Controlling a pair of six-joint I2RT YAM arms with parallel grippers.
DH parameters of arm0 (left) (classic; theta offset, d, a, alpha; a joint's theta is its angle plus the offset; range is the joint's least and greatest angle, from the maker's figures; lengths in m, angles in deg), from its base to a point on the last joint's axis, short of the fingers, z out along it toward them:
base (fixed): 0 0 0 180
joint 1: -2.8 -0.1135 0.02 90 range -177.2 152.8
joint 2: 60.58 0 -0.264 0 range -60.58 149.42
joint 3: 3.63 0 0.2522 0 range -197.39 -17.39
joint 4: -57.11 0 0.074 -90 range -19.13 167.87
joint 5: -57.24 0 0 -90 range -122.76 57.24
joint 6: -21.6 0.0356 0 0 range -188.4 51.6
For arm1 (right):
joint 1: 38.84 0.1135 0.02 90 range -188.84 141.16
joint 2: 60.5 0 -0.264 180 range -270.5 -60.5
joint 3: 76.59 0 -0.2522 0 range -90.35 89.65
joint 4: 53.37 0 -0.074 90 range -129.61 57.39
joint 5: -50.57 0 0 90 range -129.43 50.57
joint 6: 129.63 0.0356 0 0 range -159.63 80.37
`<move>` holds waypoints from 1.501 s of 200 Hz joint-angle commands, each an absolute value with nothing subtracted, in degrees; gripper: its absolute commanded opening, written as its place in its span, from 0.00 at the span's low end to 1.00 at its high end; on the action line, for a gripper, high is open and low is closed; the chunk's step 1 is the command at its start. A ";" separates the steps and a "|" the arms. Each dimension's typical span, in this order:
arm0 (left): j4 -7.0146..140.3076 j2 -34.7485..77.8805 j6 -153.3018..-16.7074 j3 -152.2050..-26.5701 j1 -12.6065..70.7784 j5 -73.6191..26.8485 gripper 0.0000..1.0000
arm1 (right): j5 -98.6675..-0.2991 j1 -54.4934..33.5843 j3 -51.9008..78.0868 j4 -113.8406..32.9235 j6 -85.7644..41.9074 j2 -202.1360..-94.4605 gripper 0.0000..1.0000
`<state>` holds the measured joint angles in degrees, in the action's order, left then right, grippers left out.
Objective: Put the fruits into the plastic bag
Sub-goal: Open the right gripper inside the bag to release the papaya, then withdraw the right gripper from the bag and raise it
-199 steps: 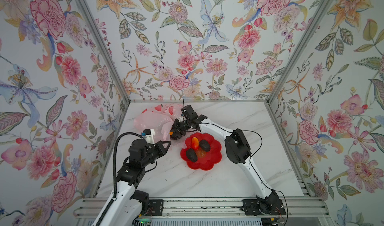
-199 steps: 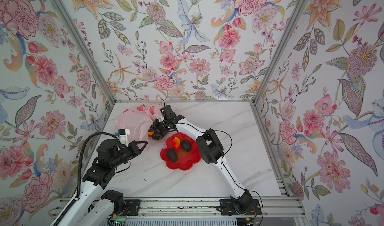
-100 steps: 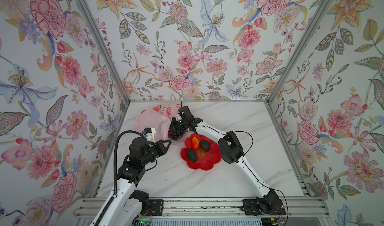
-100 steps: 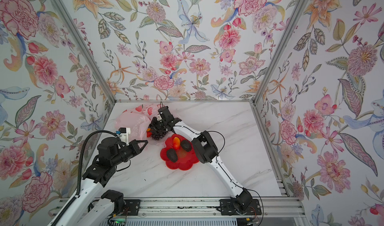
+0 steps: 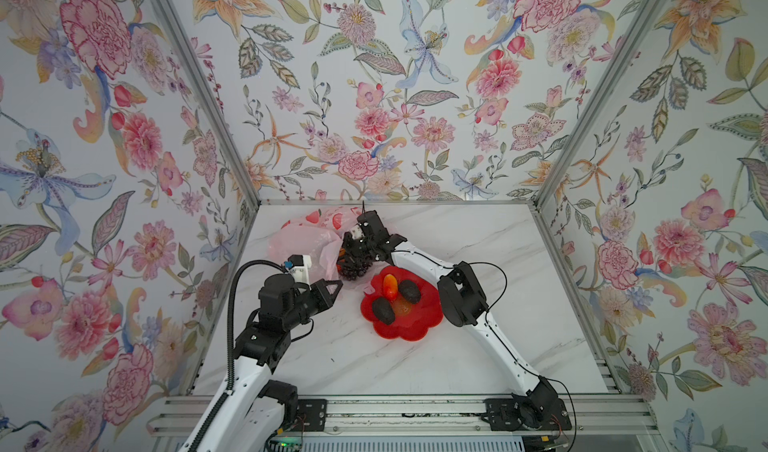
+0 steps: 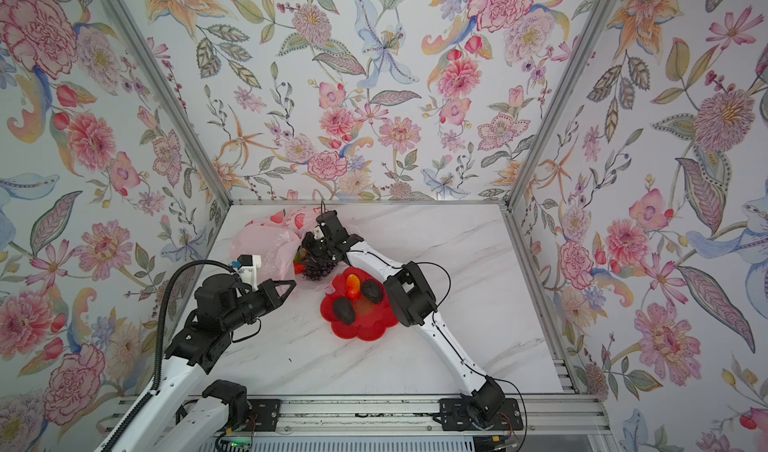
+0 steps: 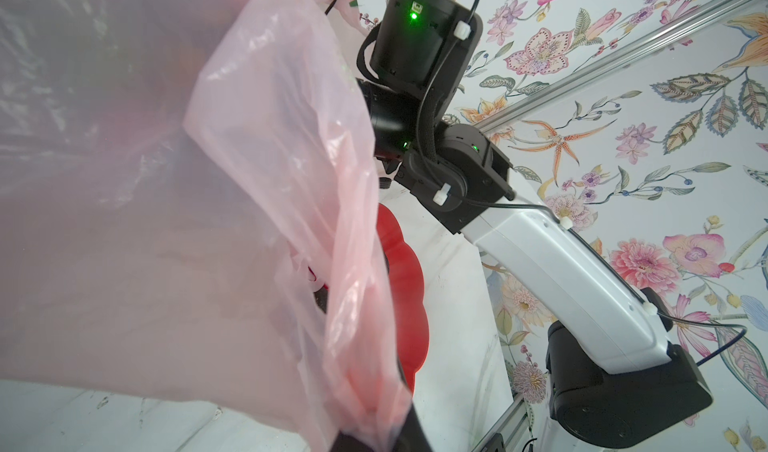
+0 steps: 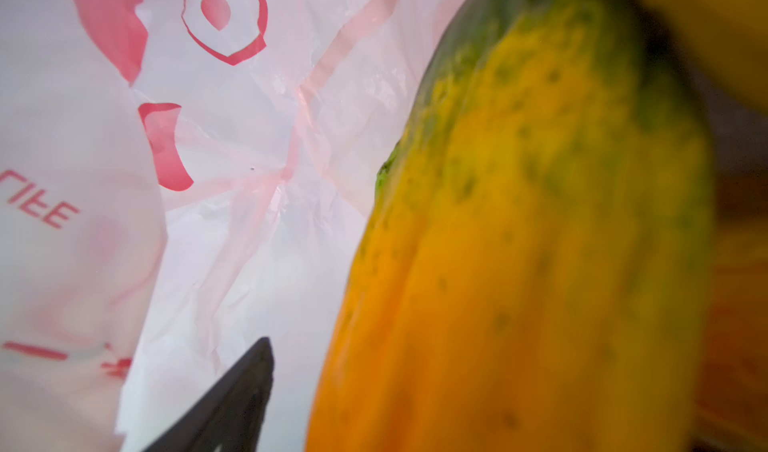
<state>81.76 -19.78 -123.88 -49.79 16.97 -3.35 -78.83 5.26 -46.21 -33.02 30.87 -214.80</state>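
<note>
Closed in on three sides by tall walls (image 5: 374, 75) of flowered wallpaper, with bare metal posts in the corners. Below them a white marble bench (image 5: 457, 354), seen whole in both top views, with a metal rail along the near edge. Two white-and-black arms stretched in from that rail, the right arm (image 7: 561, 271) filling much of the left wrist view. At the far left of the bench, the plastic bag (image 5: 301, 242), pale pink and crinkled, lying low, with red prints on its far part. Pinched at its near edge by the left claw (image 5: 334, 288), jaws pressed fully together on the thin film; the same bag (image 7: 187, 221) draped across most of the left wrist view. Hard to make out through the film, anything deeper inside. Right claw (image 5: 353, 256) down at the mouth of the bag, only a dark mass from above; just one black finger (image 8: 232, 408) seen in the right wrist view, set apart as in open jaws, but impossible to tell the full width of the gap or any hold. Very close to that camera and blurred, a yellow-orange fruit (image 8: 519, 262) with green at one end, against the inside of the bag. Just beside the bag, nearer the middle, a red flower-shaped plate (image 5: 419, 329) with one mango (image 5: 390, 286) and two blackish avocados (image 5: 410, 291) (image 5: 383, 310) on it. Between plate and bag, just under the right claw, the dark grape bunch (image 5: 355, 270) at the bag's mouth; not clear whether inside or on the edge.
</note>
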 commanded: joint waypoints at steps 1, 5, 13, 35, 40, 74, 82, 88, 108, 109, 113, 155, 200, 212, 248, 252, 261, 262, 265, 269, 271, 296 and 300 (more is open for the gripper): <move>80.85 -20.76 -123.99 -49.46 16.40 -3.08 0.00 | -77.84 4.44 -47.33 -29.23 27.02 -211.89 0.99; 80.71 -20.76 -124.15 -49.31 16.45 -3.13 0.00 | -77.84 4.41 -47.27 -28.80 26.54 -211.61 0.99; 80.31 -20.89 -124.51 -49.12 16.46 -3.14 0.00 | -77.91 4.32 -47.21 -28.17 25.84 -211.11 0.99; 79.51 -20.85 -125.26 -48.94 16.44 -3.55 0.00 | -78.01 4.16 -47.02 -26.58 23.75 -209.62 0.99; 79.48 -20.89 -125.41 -48.95 16.31 -3.72 0.00 | -78.08 4.15 -46.96 -26.09 23.23 -209.27 0.99; 79.11 -20.85 -126.01 -49.01 16.39 -4.25 0.00 | -78.71 4.32 -46.53 -22.02 20.49 -206.40 0.99; 79.04 -20.94 -126.18 -48.94 16.34 -4.36 0.00 | -78.95 4.32 -45.84 -21.48 20.14 -205.45 0.99; 78.96 -20.94 -126.31 -48.94 16.32 -4.43 0.00 | -79.39 4.30 -45.23 -21.37 20.11 -204.87 0.99; 78.78 -21.07 -126.66 -48.80 16.25 -4.75 0.00 | -81.51 4.40 -43.92 -20.11 19.88 -203.40 0.99; 78.73 -21.05 -126.66 -48.78 16.29 -4.78 0.00 | -81.61 4.40 -43.85 -20.06 19.79 -203.32 0.99; 78.63 -21.05 -126.80 -48.68 16.30 -4.85 0.00 | -82.07 4.39 -43.66 -19.86 19.63 -203.01 0.99; 77.38 -21.79 -128.23 -47.69 16.16 -5.24 0.00 | -83.21 5.01 -41.68 -15.15 15.25 -198.73 0.99; 77.88 -23.30 -128.92 -46.66 16.06 -5.42 0.00 | -83.46 4.68 -41.09 -10.81 10.18 -196.41 0.99; 78.40 -23.65 -128.87 -46.50 15.90 -5.59 0.00 | -83.63 4.45 -40.56 -10.59 9.35 -195.80 0.99; 78.95 -24.00 -128.95 -46.30 15.73 -5.73 0.00 | -83.73 3.96 -38.88 -9.73 6.93 -193.57 0.99; 78.97 -24.01 -128.95 -46.32 15.78 -5.73 0.00 | -83.58 3.85 -39.00 -9.29 6.52 -193.24 0.99; 79.19 -24.10 -129.00 -46.47 15.64 -5.85 0.00 | -83.22 3.71 -39.26 -7.88 5.29 -192.66 0.99; 79.25 -24.06 -128.98 -46.48 15.68 -5.86 0.00 | -83.12 3.71 -39.28 -7.57 5.16 -192.54 0.99; 79.37 -24.17 -128.96 -46.57 15.71 -5.93 0.00 | -82.92 3.66 -39.44 -6.87 4.74 -192.33 0.99; 79.52 -24.27 -128.88 -46.68 15.70 -5.90 0.00 | -82.64 3.63 -39.62 -5.95 3.97 -191.99 0.99; 79.66 -24.27 -128.87 -46.71 15.65 -6.00 0.00 | -82.42 3.62 -39.77 -5.55 3.55 -191.85 0.99; 81.38 -25.12 -128.35 -46.83 15.46 -6.25 0.00 | -78.07 3.65 -40.25 0.79 -2.74 -188.33 0.99; 81.56 -25.28 -128.30 -46.77 15.41 -6.30 0.00 | -77.34 3.75 -40.19 1.59 -3.80 -187.61 0.99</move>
<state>79.34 -23.98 -128.45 -47.01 16.23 -5.25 -81.21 4.01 -39.30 -5.50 4.12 -193.90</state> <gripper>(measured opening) 0.047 0.988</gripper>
